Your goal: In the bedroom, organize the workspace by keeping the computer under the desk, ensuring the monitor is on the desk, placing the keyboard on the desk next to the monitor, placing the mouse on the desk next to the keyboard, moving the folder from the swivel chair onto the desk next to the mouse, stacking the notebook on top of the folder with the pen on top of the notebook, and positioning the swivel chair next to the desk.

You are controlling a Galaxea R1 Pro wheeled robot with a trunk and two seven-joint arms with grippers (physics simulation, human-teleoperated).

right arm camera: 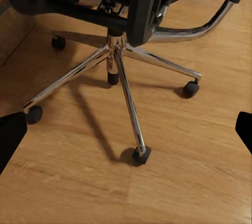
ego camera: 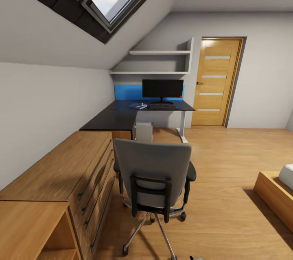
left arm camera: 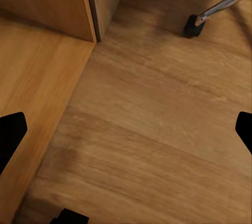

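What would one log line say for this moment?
place: bedroom | swivel chair: near, back to camera | desk: far, monitor on it | left gripper: open | right gripper: open

Left gripper [left arm camera: 126, 135]: two dark fingertips [left arm camera: 10, 137] are seen at opposite edges of the left wrist view, spread wide apart, with nothing held between them; the gripper is pointed downward. Right gripper [right arm camera: 126, 132]: dark fingertips [right arm camera: 10, 137] are likewise set wide apart at the edges of the right wrist view, nothing is gripped, and the gripper is angled downward and forward.
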